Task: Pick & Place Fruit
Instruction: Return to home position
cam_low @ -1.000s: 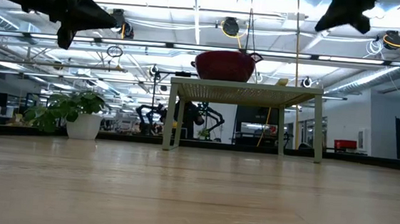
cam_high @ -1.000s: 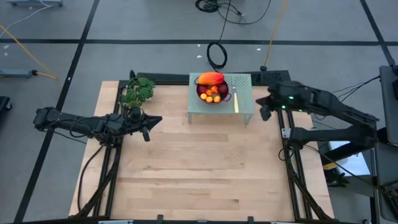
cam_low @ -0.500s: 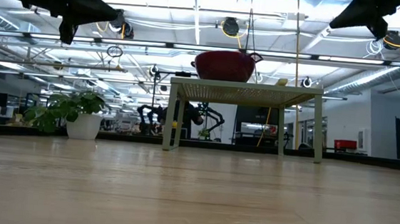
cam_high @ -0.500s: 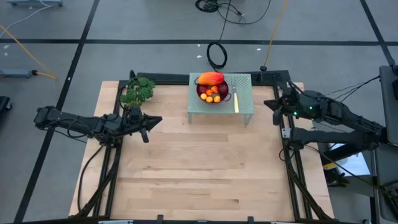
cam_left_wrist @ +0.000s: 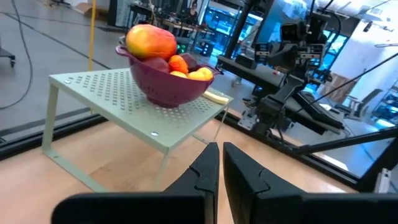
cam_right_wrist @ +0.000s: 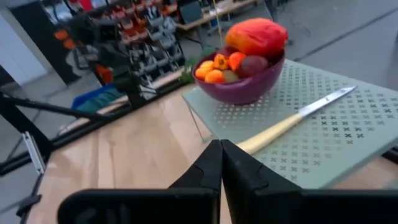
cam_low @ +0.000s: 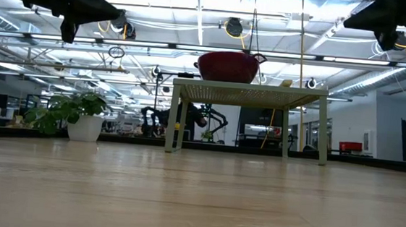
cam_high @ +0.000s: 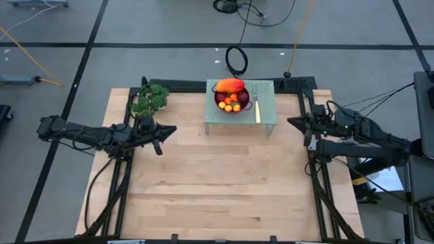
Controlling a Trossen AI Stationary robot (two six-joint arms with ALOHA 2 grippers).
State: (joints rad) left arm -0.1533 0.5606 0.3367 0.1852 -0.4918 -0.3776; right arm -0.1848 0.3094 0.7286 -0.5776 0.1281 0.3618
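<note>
Fruit (cam_high: 231,97) in bowl (cam_right_wrist: 239,87), well apart from right gripper (cam_high: 291,122), fingers (cam_right_wrist: 208,168) seemingly together

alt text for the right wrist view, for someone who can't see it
A purple strainer bowl piled with fruit sits on a pale green perforated shelf, a yellow-handled knife lying beside it. The right gripper, shut, points toward them over the wooden table.

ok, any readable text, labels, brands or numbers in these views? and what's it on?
No readable text in any view.
Fruit, bowl, shelf, knife: no print, label or sticker showing.
Racks in the room behind the table: too blurred to read anything on them.
</note>
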